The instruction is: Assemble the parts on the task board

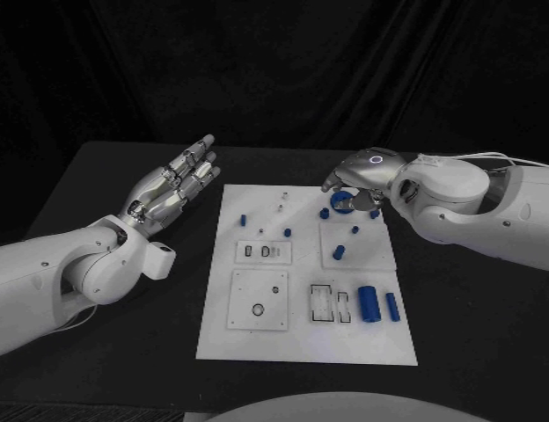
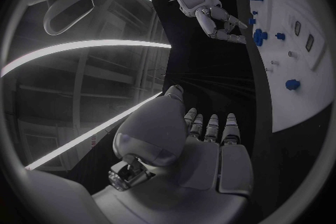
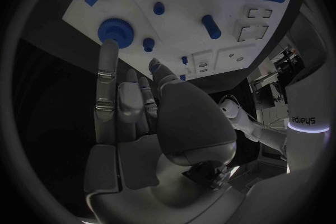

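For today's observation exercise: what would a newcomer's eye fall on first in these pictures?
First the white task board in the middle of the black table, dotted with small blue parts. Then the right hand, poised over the round blue gear at the board's far end. The left hand hangs open, fingers straight, beside the board's left edge.

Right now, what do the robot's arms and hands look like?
Both arms are smooth, rounded white shells. The left hand and right hand are silver metal with jointed fingers. The right one has a glowing ring on its back. Thin pale cables run along the right arm.
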`<state>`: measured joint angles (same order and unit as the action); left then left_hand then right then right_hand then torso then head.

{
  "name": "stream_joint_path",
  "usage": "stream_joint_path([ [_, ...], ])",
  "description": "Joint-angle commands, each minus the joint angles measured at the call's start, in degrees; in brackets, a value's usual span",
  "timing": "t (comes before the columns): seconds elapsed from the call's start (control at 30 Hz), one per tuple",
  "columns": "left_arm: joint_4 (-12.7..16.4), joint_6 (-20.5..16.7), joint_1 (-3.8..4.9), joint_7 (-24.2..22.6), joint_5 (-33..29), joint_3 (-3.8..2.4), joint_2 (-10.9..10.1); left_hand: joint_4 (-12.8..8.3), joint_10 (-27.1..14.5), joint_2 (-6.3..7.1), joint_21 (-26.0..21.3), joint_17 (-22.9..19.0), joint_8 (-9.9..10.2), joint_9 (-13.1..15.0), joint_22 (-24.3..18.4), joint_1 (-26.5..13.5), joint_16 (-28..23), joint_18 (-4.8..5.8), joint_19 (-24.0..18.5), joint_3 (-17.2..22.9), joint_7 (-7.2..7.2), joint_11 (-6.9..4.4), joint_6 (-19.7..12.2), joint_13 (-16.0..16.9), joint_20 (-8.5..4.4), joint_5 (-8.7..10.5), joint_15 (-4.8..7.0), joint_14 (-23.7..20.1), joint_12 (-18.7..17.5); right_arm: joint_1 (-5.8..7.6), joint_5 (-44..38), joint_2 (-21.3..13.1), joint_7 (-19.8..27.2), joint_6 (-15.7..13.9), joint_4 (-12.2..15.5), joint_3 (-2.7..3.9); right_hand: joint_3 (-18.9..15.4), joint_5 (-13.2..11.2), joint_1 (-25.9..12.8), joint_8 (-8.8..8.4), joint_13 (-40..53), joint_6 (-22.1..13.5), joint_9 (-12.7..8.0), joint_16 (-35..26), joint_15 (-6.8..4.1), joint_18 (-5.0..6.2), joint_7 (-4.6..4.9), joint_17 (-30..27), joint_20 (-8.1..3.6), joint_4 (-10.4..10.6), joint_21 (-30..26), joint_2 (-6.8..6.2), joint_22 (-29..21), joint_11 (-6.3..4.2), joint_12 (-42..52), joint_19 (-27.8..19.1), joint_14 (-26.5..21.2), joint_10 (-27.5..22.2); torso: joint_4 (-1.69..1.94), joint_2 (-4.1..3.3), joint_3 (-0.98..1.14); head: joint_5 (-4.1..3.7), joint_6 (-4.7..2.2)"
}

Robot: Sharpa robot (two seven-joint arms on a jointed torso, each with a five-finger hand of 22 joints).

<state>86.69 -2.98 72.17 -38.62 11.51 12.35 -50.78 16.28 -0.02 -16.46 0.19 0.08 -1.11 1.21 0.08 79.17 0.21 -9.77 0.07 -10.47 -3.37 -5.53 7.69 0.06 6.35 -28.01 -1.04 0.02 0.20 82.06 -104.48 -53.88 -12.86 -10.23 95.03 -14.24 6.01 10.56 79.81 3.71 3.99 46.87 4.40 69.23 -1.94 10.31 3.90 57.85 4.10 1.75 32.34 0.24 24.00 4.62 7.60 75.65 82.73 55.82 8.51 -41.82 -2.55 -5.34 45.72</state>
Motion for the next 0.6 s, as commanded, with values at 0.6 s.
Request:
stream_joint_path([
  [0.6, -0.2, 1.3, 0.18, -2.9, 0.1, -0.05, 0.5, 0.0, 0.0, -0.02, -0.2, -0.1, -0.2, 0.0, -0.1, 1.0, -0.2, 0.67, -0.1, 0.5, 0.64, 0.72, 0.2, -0.1, 0.47, -0.35, -0.84, 0.0, -0.2, -2.76, -0.8, 3.6, 2.1, -1.0, -4.6, 0.03, 0.2, -0.3, -0.2, 0.53, -0.1, 2.0, -0.1, 1.6, 0.11, 0.04, 0.87, 1.7, 0.07, 0.5, 1.6, -0.56, 1.9, 0.01, -2.6, -1.0, 0.8, -0.3, 0.12, 0.99, -0.1, 0.27, 0.96],
])
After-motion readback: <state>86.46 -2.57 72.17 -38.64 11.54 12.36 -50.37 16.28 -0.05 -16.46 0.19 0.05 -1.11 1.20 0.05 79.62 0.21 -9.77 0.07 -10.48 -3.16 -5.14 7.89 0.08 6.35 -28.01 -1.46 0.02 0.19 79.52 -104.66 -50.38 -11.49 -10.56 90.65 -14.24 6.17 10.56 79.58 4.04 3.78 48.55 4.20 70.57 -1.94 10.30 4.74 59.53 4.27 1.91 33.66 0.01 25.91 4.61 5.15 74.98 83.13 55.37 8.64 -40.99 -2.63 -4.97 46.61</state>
